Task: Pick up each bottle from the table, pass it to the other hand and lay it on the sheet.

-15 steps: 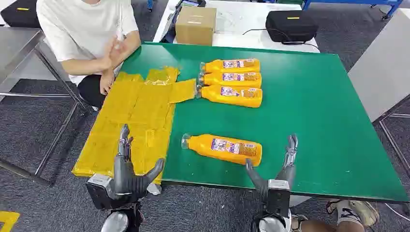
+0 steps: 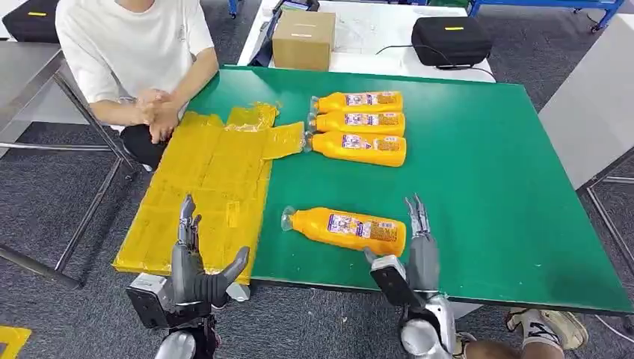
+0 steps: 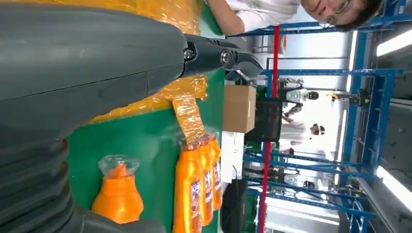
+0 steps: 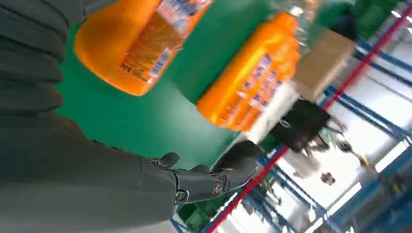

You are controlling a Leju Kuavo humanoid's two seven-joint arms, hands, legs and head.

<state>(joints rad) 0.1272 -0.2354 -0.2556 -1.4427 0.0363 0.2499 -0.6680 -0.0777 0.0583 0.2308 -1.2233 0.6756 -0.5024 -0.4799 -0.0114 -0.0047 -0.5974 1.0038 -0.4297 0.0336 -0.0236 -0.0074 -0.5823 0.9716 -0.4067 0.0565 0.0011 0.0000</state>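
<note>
One orange bottle (image 2: 346, 229) lies on its side near the front edge of the green table (image 2: 478, 172), cap to the left. Three more orange bottles (image 2: 357, 123) lie side by side farther back. The crinkled yellow sheet (image 2: 205, 187) covers the table's left part. My right hand (image 2: 419, 243) stands open just right of the near bottle's base, fingers straight, apart from it; that bottle's base (image 4: 127, 43) is close by in the right wrist view. My left hand (image 2: 196, 258) is open over the sheet's near edge, holding nothing. The near bottle's cap end (image 3: 118, 191) appears in the left wrist view.
A person in a white shirt (image 2: 138, 56) sits at the table's far left, hands clasped by the sheet. A cardboard box (image 2: 303, 39) and a black bag (image 2: 451, 39) sit on a white table behind. A white surface (image 2: 594, 105) stands to the right.
My right hand has shifted left and turned, now close to the near bottle's base. The person has brought the hands together. My left hand has barely moved.
</note>
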